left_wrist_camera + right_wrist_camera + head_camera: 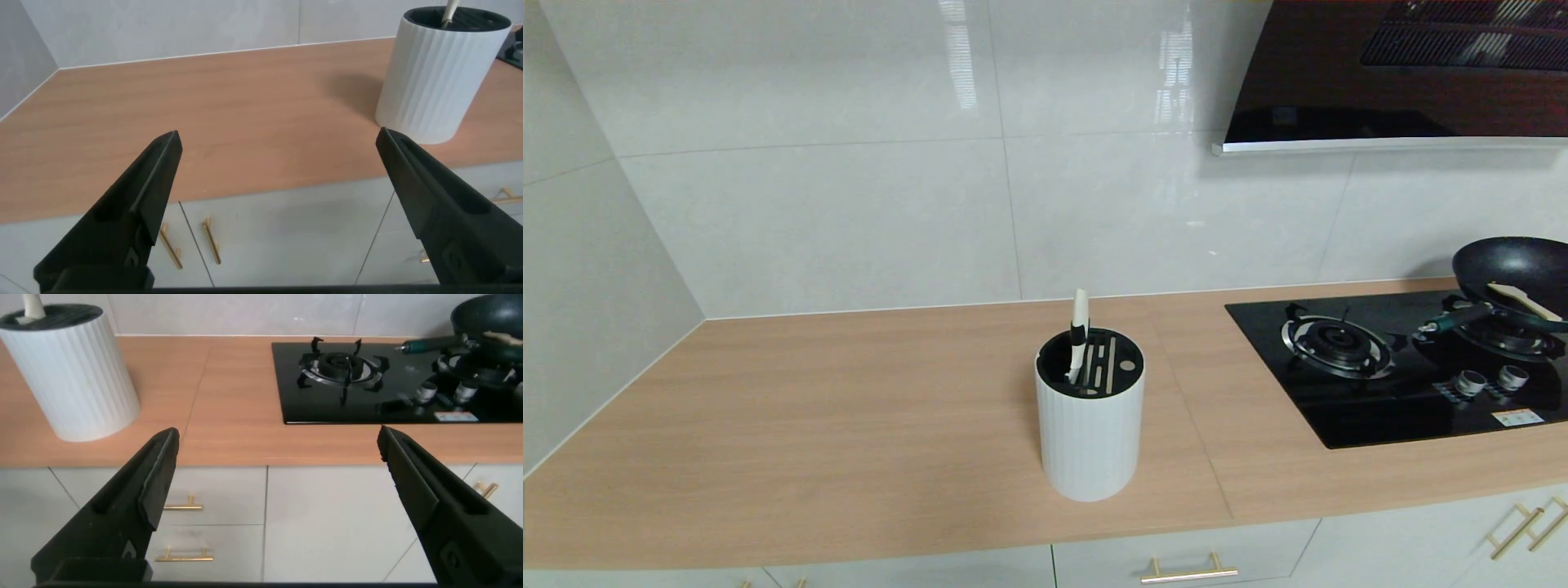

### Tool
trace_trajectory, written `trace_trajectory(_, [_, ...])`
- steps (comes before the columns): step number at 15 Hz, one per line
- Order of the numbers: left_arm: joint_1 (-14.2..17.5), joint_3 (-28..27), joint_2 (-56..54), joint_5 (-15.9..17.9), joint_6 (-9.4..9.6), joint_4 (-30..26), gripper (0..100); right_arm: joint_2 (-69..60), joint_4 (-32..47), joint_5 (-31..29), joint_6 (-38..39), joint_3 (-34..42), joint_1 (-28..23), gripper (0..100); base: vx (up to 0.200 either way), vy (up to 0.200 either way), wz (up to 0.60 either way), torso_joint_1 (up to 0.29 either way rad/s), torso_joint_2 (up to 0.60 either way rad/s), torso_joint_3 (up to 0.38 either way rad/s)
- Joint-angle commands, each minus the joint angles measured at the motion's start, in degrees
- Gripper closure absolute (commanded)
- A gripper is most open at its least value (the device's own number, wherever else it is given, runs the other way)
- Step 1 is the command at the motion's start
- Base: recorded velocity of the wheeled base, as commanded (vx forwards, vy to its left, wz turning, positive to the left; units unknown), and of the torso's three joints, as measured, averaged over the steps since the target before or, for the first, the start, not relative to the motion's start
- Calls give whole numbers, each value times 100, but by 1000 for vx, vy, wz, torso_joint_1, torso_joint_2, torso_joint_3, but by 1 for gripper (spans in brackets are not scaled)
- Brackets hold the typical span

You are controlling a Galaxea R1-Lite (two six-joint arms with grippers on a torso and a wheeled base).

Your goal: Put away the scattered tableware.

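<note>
A white ribbed utensil holder (1089, 425) stands near the front edge of the wooden counter (833, 408), with a white and black utensil handle (1078, 333) sticking up from its slotted black top. The holder (437, 69) also appears in the left wrist view, and the holder (72, 367) in the right wrist view. My left gripper (278, 151) is open, held off the counter's front edge above the cabinet doors. My right gripper (278, 449) is open too, in front of the cabinets, between the holder and the stove.
A black gas stove (1405, 367) is set into the counter at the right, with a black pan (1515, 269) holding a light spatula on its far burner. White cabinets with gold handles (1188, 572) run below the counter. A range hood (1396, 73) hangs at upper right.
</note>
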State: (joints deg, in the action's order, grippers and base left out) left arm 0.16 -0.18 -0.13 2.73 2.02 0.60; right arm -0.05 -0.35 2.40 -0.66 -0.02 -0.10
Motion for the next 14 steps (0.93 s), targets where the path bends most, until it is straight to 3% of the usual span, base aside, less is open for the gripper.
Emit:
trace_trajectory(1, [2, 1, 13, -1, 0, 2, 0, 5, 9, -3, 13, 2, 1, 0, 0, 0, 0, 0, 0, 0])
trace_trajectory(14, [2, 1, 13, -1, 0, 2, 0, 5, 18, -3, 22, 2, 1, 0, 0, 0, 0, 0, 0, 0])
